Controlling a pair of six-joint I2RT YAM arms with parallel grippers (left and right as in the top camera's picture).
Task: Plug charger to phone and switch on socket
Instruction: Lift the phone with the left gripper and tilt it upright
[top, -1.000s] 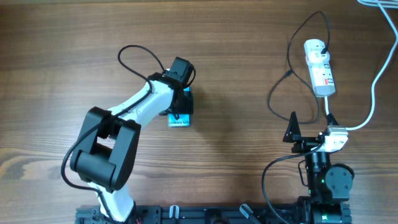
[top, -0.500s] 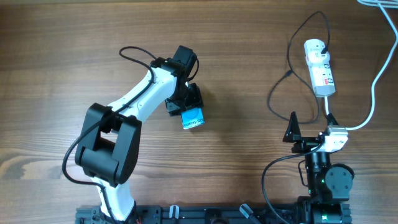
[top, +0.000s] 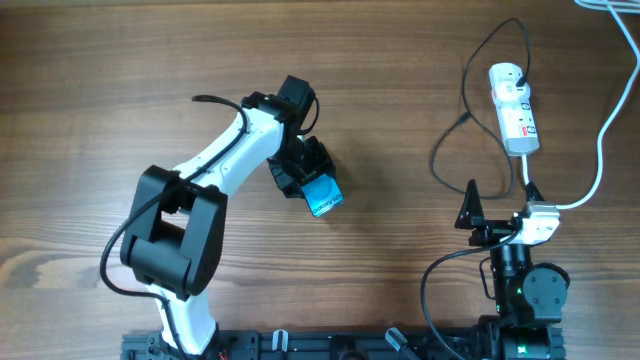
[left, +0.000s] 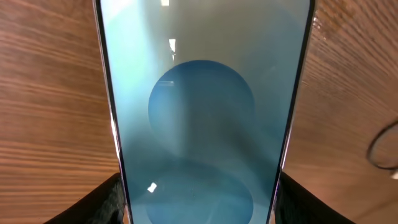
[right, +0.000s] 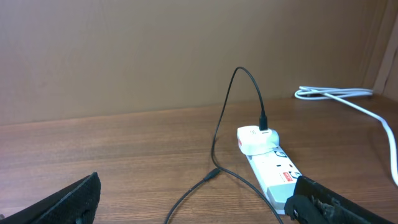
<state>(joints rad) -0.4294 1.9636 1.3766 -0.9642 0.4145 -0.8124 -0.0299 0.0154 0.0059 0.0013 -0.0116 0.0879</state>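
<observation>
My left gripper (top: 308, 178) is shut on the phone (top: 323, 192), a teal-blue screen with a white text band, held at an angle left of the table's middle. In the left wrist view the phone (left: 202, 93) fills the frame between the gripper's (left: 199, 208) black fingers. The socket (top: 513, 108), a white power strip, lies at the far right. The charger's plug head (top: 505, 75) sits in it, and its black cable loops to a connector tip (top: 462, 118) on the wood. My right gripper (top: 498, 212) is open and empty in front of the socket (right: 273, 165). The tip also shows in the right wrist view (right: 212, 174).
The socket's thick white cord (top: 600, 150) curves along the right edge from the far right corner to near my right wrist. It also shows in the right wrist view (right: 336, 93). My left arm's black cable (top: 215, 100) arcs above its wrist.
My left gripper has carried the phone to the right and slightly toward the front, turning it counterclockwise. The right arm, the socket and the charger cable have not moved.
</observation>
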